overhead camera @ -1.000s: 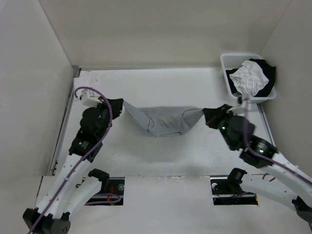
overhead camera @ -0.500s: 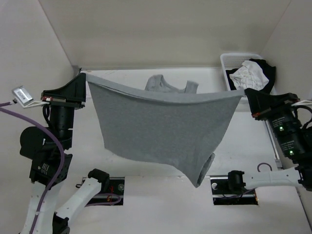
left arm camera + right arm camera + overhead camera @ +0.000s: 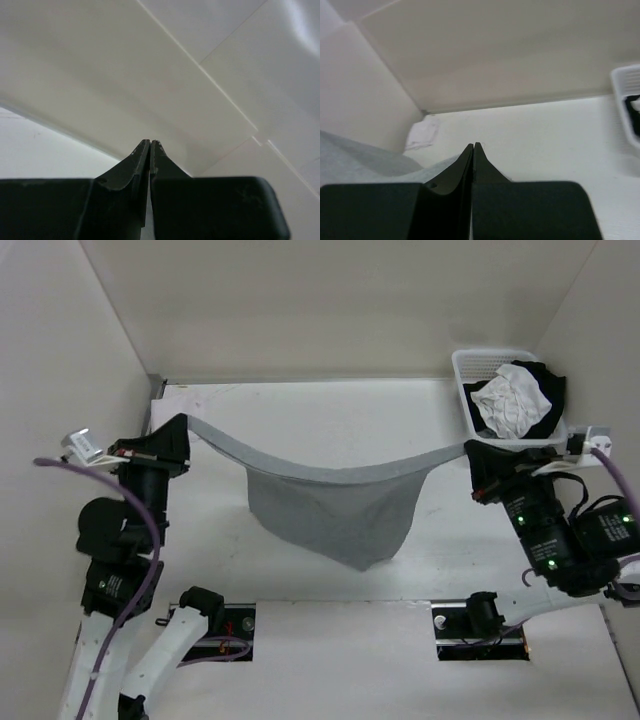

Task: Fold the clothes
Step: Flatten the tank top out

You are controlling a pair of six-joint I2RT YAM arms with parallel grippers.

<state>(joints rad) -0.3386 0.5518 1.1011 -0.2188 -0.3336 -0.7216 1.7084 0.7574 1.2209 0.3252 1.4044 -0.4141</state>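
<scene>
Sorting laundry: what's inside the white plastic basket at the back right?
The white plastic basket holds a crumpled white garment over a black garment; anything beneath is hidden.

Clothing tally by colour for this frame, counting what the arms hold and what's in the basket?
Grey: 1, the shirt-like garment, hanging between the left gripper and the right gripper
White: 1, the white garment in the basket
Black: 1, the black garment in the basket
Total: 3
</scene>
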